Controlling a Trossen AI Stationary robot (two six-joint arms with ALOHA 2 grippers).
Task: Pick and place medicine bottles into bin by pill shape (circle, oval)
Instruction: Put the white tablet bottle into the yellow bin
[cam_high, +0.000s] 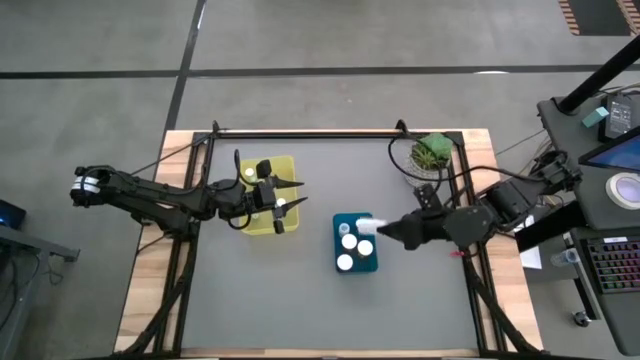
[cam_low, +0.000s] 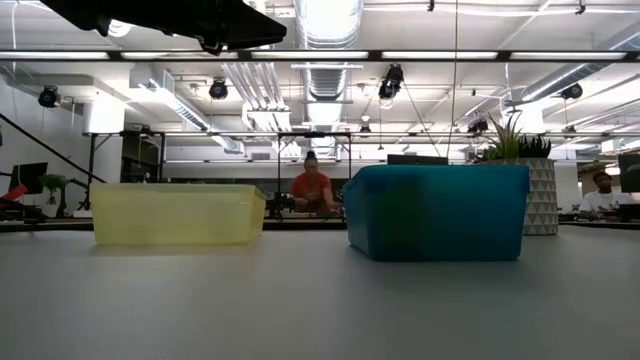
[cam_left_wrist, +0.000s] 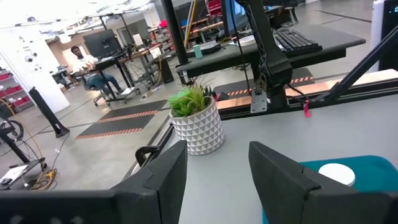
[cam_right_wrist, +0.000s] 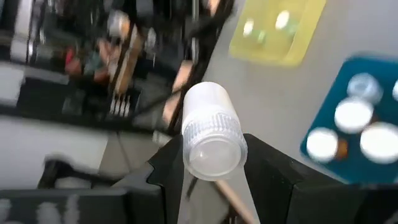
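The right gripper (cam_right_wrist: 211, 168) pinches a white bottle (cam_right_wrist: 210, 130) over the blue bin's (cam_high: 368, 262) edge, its long axis lying along the fingers, cap end toward the wrist. The left gripper (cam_high: 285, 200) hangs part-open and empty over the yellow bin (cam_high: 285, 165). Around the blue bin: grey tabletop (cam_high: 300, 300), a plant (cam_high: 432, 152) at the corner, open workshop behind.

White bottle (cam_right_wrist: 212, 134) clamped in right hand (cam_right_wrist: 214, 163); teal bin (cam_right_wrist: 359, 124) beyond.

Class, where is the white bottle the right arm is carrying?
The white bottle sits in the right end effector, above the blue bin's right edge.
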